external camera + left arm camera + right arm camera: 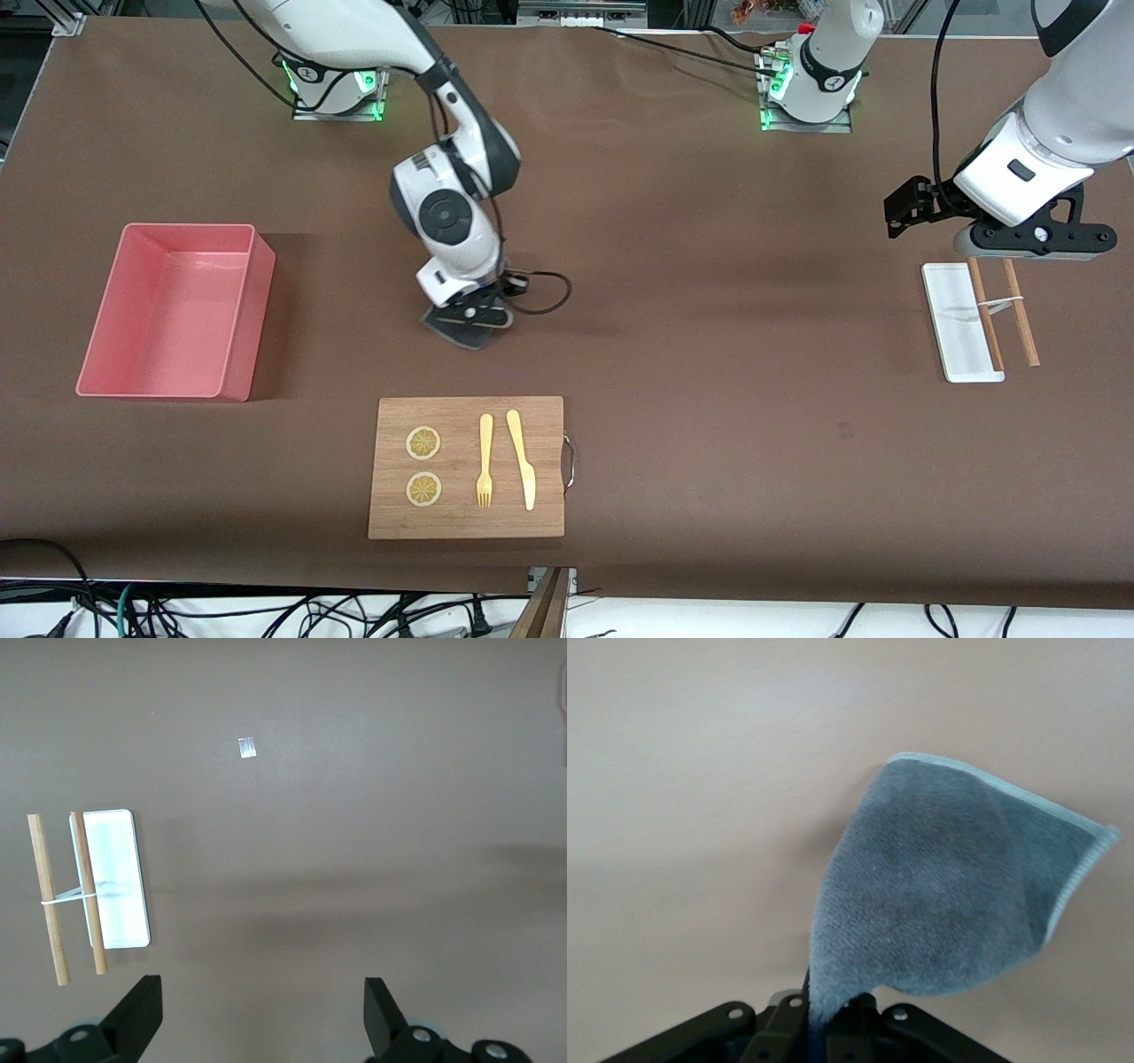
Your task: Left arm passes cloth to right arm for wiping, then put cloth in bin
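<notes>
The right arm is reaching down from its base toward the middle of the table, wrist bent, and the right gripper (pixel 468 317) is sitting low over the bare brown table (pixel 709 354); its fingers are clenched on one corner of the cloth (pixel 957 895), and the grey fabric is fanning out below them and lying against the table surface; the wooden cutting board (pixel 467 467) is lying nearer to the front camera than this gripper, with a clear strip of table between them; the bin (pixel 173 310) is standing well apart from the gripper, toward the right arm's end of the table, with open table between the two; the left arm is waiting, raised at its own end of the table; the left gripper (pixel 261 1014) is hanging released, its fingers spread wide, high above the table, well clear of the small white tray (pixel 120 877) and the two wooden sticks (pixel 66 895) lying by it.
</notes>
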Controlling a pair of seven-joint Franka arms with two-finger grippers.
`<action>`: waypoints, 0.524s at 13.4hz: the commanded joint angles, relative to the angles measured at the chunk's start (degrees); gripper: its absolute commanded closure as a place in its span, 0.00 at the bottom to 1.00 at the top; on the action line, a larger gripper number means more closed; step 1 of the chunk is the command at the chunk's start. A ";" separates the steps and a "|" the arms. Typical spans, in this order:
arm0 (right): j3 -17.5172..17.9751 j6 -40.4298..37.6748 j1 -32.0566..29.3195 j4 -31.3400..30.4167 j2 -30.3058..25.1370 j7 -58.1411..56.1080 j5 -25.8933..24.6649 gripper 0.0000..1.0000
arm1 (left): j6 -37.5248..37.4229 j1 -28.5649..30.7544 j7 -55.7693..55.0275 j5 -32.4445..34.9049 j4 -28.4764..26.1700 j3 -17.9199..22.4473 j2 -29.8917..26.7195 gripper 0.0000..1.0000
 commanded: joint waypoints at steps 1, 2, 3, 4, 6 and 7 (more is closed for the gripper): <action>1.50 -4.08 0.14 6.60 2.05 4.79 1.84 1.00 | -0.97 -0.07 1.34 -1.31 1.15 0.26 -0.14 0.00; 1.50 -4.87 -0.04 6.52 1.44 4.71 1.93 1.00 | -0.88 -0.06 1.34 -1.31 1.15 0.44 -0.05 0.00; 1.07 -6.27 -0.21 6.35 1.00 4.63 2.02 1.00 | -0.79 -0.06 1.25 -1.22 1.24 0.44 0.21 0.00; 0.10 -7.94 -0.65 6.26 0.99 4.80 2.11 1.00 | -0.79 -0.06 1.25 -1.22 1.85 0.44 0.74 0.00; -2.88 -8.92 -1.44 4.86 1.08 4.27 2.02 1.00 | -0.79 -0.06 1.17 -1.14 2.47 0.53 1.62 0.00; -2.98 -9.27 -2.58 3.81 0.91 3.14 2.02 1.00 | -0.79 0.37 1.17 -1.31 3.34 0.53 2.32 0.00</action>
